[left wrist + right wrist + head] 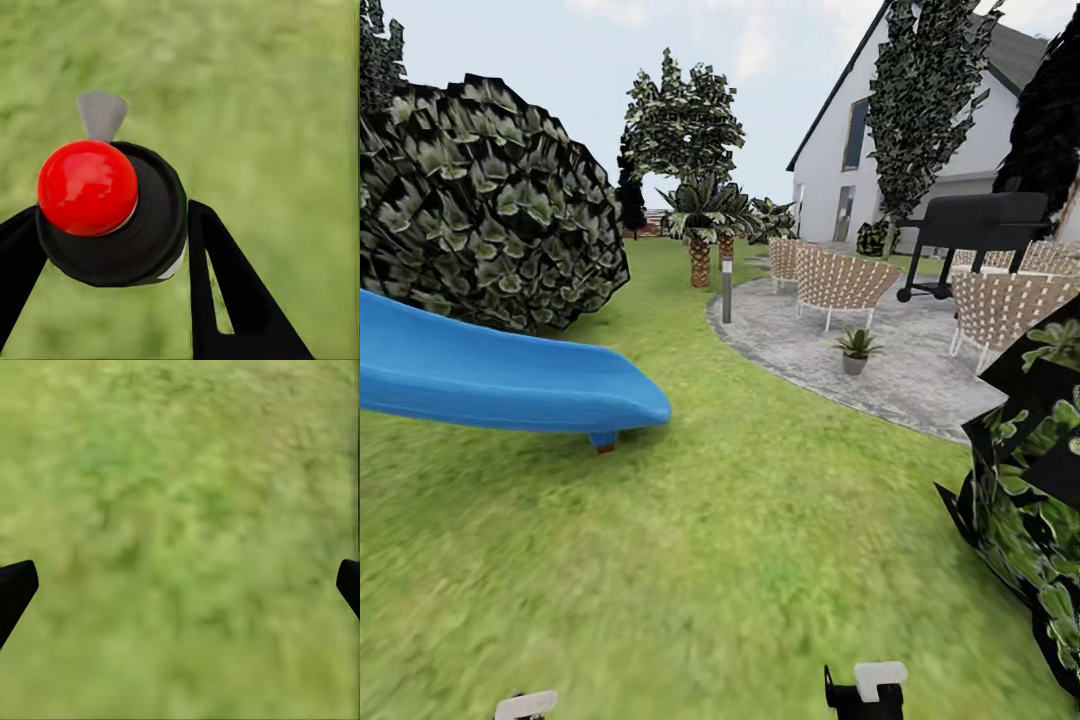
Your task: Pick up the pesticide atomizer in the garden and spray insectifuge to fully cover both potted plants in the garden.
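Between the left gripper's (112,247) fingers sits the pesticide atomizer (112,210)

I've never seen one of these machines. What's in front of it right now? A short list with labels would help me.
Place: lawn beside a stone patio
Left end effector: shut on a spray bottle with a red cap, seen from above
Right end effector: open, over grass
Potted plant: one, on the patio near a woven chair
Also: blue slide, black grill, white house
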{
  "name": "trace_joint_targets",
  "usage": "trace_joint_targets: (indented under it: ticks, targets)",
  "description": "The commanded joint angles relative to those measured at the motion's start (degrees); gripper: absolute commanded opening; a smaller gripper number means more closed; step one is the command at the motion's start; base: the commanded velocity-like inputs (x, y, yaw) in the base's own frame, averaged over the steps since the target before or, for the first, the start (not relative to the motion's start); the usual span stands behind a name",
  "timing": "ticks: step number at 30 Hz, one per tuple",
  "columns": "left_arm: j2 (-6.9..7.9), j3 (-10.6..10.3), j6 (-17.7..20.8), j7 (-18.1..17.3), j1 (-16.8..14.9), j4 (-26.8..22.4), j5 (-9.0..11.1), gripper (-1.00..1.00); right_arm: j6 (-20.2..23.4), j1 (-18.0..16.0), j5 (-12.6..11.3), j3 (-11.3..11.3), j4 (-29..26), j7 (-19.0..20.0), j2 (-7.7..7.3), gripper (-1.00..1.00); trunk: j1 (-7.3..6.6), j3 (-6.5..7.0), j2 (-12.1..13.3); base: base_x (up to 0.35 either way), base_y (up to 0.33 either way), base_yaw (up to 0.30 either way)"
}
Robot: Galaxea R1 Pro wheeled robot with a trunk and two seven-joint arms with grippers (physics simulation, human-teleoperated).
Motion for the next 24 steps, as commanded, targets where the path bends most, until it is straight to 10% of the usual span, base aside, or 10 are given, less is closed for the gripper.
trace_joint_targets:
  ticks: [1,24]
  targets:
    - [0.01,-0.5,-0.1,-0.2,0.0,0.0,0.6,-1.0,-0.1,-0.1,0.6,-0.2,0.1,-0.5,0.02,1.0,0.02,-0.06,0.0,0.315,0.164,-0.267]
    - [0.1,-0.4,-0.1,-0.2,0.0,0.0,0.6,-1.0,-0.1,-0.1,0.7,-0.1,0.1,-0.3,-0.07,1.0,0.02,-0.06,0.0,0.307,0.192,-0.138]
